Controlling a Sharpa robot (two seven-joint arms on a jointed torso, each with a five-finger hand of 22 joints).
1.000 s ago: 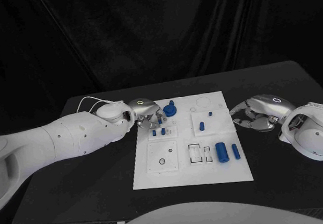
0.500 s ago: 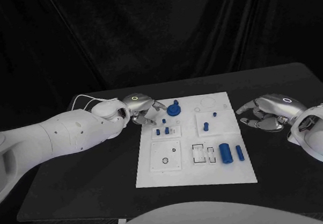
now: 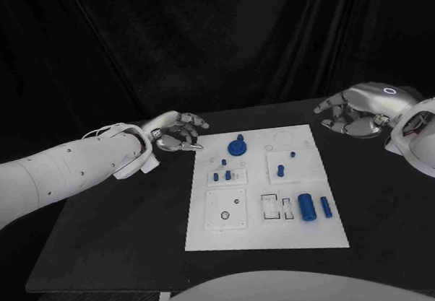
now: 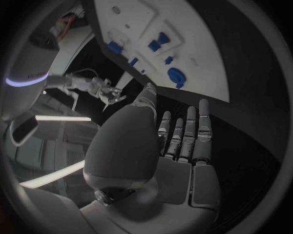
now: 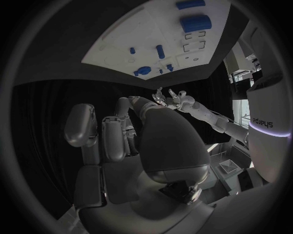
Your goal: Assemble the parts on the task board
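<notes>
Task board (image 3: 264,189) lies mid-table, blue parts (image 3: 236,148) on it. My left hand (image 3: 176,134) and right hand (image 3: 355,113) hover beside it, loosely spread, empty; I'd next reach for a part.

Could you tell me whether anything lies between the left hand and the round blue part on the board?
Nothing visible does: the left hand hovers empty off the task board's edge, with only bare board before the round blue part.

1. Robotics lab test cell.
2. Black curtain (image 3: 217,42) backdrop behind a black table (image 3: 111,227).
3. White task board (image 3: 273,232) with blue parts (image 3: 236,148).
4. White robot arm (image 3: 53,175) at the table.
</notes>
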